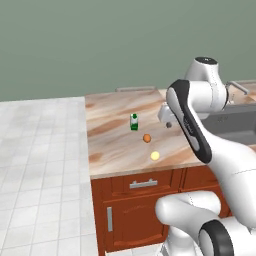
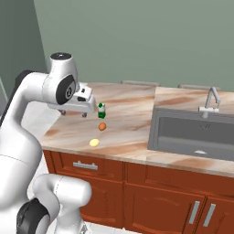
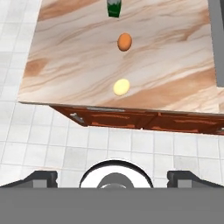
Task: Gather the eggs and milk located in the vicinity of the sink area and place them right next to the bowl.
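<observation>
Risk comes from the round eggs: the yellow egg (image 1: 155,155) lies near the counter (image 1: 107,150) edge and can roll off if nudged. The gripper (image 3: 111,177) is released and empty. The milk (image 3: 113,8) is cut off; no bowl is visible.

End effector (image 3: 112,177) open, empty, raised.

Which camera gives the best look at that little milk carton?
The left base view: the milk carton stands whole and unobstructed on the counter. The right base view shows it about the same size, close beside the gripper. The hand view cuts it off at the edge.
</observation>
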You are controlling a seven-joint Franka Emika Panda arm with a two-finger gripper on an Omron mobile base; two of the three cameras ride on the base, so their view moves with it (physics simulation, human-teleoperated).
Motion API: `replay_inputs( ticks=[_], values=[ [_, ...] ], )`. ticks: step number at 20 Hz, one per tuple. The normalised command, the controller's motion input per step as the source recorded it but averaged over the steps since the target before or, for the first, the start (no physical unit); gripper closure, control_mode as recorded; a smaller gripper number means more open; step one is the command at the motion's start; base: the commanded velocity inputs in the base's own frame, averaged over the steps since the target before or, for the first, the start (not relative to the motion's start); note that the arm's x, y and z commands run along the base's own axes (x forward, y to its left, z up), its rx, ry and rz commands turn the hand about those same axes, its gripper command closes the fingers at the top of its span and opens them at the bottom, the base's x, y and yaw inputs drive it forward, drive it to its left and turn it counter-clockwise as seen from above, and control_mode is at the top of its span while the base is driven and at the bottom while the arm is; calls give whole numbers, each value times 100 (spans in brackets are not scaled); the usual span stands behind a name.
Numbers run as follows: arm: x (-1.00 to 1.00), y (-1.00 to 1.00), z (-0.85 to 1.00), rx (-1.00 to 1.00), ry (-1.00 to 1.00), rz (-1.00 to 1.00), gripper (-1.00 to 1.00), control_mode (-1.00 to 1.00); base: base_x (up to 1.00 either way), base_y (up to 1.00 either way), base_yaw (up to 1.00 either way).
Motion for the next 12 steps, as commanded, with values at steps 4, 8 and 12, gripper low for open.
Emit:
replay_inputs(
  ticks=[4, 8, 12],
  values=[
    [42, 4, -59, 4, -7, 0, -100, -100, 0, 0, 0],
    [28, 0, -71, 3, -3, 0, -100, -100, 0, 0, 0],
    [0, 0, -57, -6, -1, -1, -100, -100, 0, 0, 0]
  ],
)
